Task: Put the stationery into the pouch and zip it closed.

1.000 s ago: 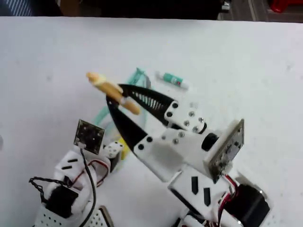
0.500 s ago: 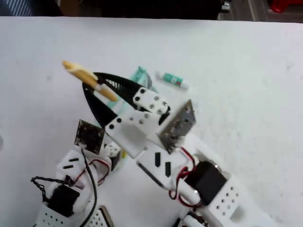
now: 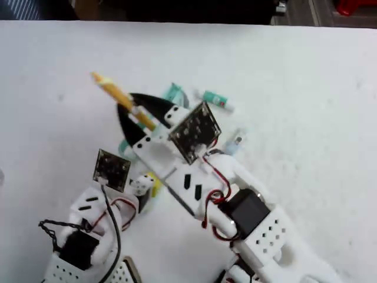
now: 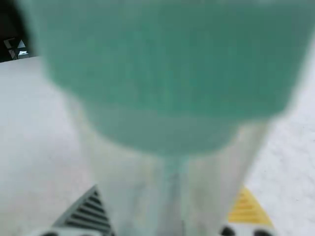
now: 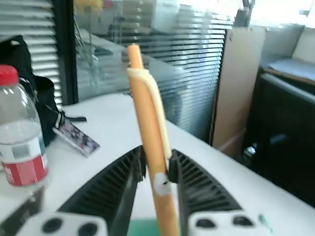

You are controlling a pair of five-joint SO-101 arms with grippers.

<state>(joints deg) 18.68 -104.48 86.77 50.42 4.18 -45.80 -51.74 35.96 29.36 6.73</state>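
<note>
My right gripper point(image 3: 126, 104) is shut on an orange-yellow pen point(image 3: 118, 96), held up over the table left of centre. In the right wrist view the pen point(image 5: 150, 157) stands pinched between the black fingers point(image 5: 118, 191). The teal and clear pouch point(image 3: 174, 93) lies under that arm, mostly hidden. Close up in the left wrist view, the pouch point(image 4: 167, 73) runs down between my left gripper's point(image 4: 167, 223) jaws, which are shut on it. The left arm point(image 3: 94, 212) sits at the front left. A green-and-white glue stick point(image 3: 215, 99) lies right of the pouch.
A small clear item point(image 3: 235, 141) lies beside the right arm. The right wrist view shows a water bottle point(image 5: 19, 142), a card point(image 5: 76, 137) and a black bag point(image 5: 29, 64) farther off on the table. Bare white table point(image 3: 306, 88) stretches to the right and back.
The right arm swung left with the pen and rolled its wrist, so the camera board now faces up. The pen points more steeply to the back left. The left arm stayed put.
</note>
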